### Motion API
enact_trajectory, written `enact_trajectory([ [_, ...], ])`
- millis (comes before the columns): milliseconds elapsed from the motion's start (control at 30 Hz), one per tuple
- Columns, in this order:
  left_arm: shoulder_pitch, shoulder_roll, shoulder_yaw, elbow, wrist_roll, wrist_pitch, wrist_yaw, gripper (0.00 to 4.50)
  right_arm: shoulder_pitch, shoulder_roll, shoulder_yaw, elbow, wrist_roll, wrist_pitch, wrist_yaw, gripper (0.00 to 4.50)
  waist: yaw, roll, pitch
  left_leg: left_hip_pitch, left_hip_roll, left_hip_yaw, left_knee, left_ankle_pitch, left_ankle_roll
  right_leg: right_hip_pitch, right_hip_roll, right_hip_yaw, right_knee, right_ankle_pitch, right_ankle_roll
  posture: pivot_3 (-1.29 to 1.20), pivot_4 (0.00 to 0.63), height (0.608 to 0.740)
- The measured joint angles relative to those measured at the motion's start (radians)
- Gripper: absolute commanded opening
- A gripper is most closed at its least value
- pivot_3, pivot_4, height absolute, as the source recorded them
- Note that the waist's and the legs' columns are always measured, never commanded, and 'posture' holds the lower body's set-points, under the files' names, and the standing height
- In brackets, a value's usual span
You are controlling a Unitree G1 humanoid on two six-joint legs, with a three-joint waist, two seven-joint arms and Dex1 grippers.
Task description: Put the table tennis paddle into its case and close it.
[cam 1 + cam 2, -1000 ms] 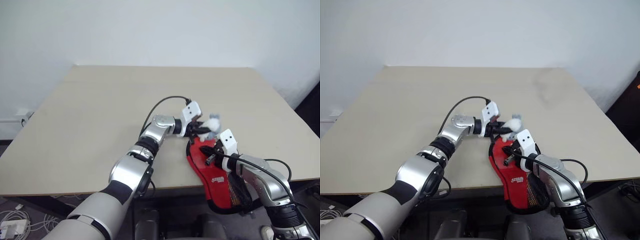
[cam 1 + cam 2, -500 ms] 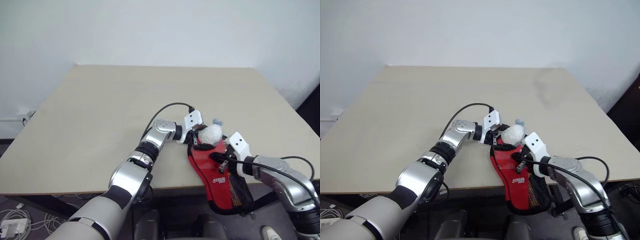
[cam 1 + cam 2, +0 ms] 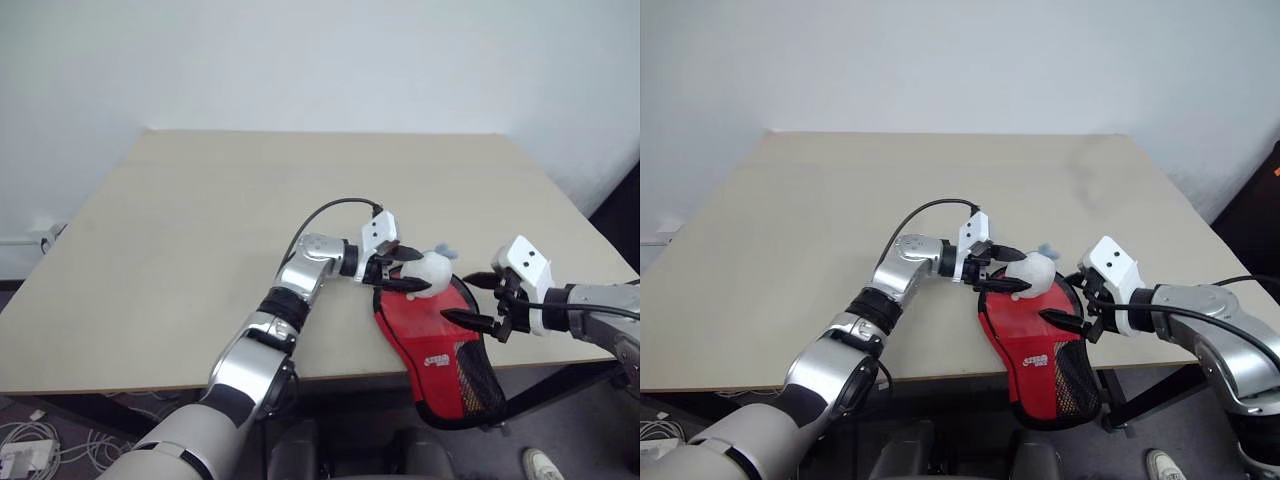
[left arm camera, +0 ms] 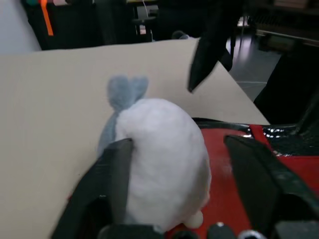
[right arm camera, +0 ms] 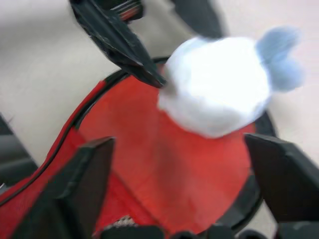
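The white fluffy toy [image 3: 422,272] covers the head end of the red case [image 3: 438,345].

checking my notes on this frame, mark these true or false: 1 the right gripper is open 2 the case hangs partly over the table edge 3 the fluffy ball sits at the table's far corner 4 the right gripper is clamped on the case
1. True: the right gripper stands open.
2. True: the case overhangs the near edge of the table.
3. False: the white fluffy ball lies on the case's round end, between the fingers of the left gripper.
4. False: its fingers are spread, holding nothing.
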Motion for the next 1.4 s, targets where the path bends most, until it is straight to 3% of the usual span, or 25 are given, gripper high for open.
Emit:
enact_trajectory([
  [200, 0.115, 0.074, 0.0, -0.216, -0.037, 0.126, 0.027, 0.04, -0.081, 0.018, 0.031, 0.051, -0.008, 0.001, -0.029, 4.5, 0.0, 0.001, 0.0, 0.0, 0.0, 0.0, 0.0, 0.0, 0.0, 0.0, 0.0, 0.0, 0.0, 0.0, 0.0, 0.0, 0.0, 0.654],
  [667, 0.298, 0.18, -0.043, -0.571, -0.126, 0.331, 0.069, 0.01, -0.225, 0.181, 0.216, 0.318, -0.159, -0.107, -0.089, 4.5, 0.0, 0.004, 0.0, 0.001, -0.001, 0.004, -0.002, 0.002, -0.004, -0.001, 0.001, 0.002, 0.001, 0.0, 0.0, 0.0, 0.0, 0.654],
  [767, 0.313, 0.18, -0.057, -0.599, -0.13, 0.343, 0.076, 0.0, -0.257, 0.209, 0.219, 0.383, -0.179, -0.124, -0.091, 3.88, -0.001, 0.004, 0.0, 0.001, -0.001, 0.004, -0.002, 0.002, -0.004, -0.001, 0.001, 0.003, 0.001, 0.0, 0.0, 0.0, 0.0, 0.654],
  [1133, 0.367, 0.19, -0.123, -0.606, -0.139, 0.319, 0.114, 0.0, -0.315, 0.246, 0.226, 0.5, -0.223, -0.173, -0.076, 0.34, -0.001, 0.007, -0.001, 0.001, -0.001, 0.006, -0.004, 0.003, -0.007, -0.003, 0.001, 0.005, 0.002, 0.0, 0.0, 0.0, 0.0, 0.654],
  [1200, 0.367, 0.18, -0.133, -0.588, -0.129, 0.298, 0.129, 0.0, -0.321, 0.246, 0.234, 0.501, -0.234, -0.178, -0.069, 0.04, -0.001, 0.007, -0.001, 0.001, -0.001, 0.006, -0.004, 0.003, -0.007, -0.003, 0.001, 0.005, 0.002, 0.0, 0.0, 0.0, 0.0, 0.654],
  [1400, 0.362, 0.126, -0.172, -0.526, -0.109, 0.239, 0.155, 0.0, -0.327, 0.246, 0.245, 0.505, -0.259, -0.193, -0.058, 0.01, -0.001, 0.007, -0.001, 0.001, -0.001, 0.007, -0.005, 0.003, -0.007, -0.004, 0.001, 0.006, 0.002, 0.0, 0.0, 0.0, 0.0, 0.654],
])
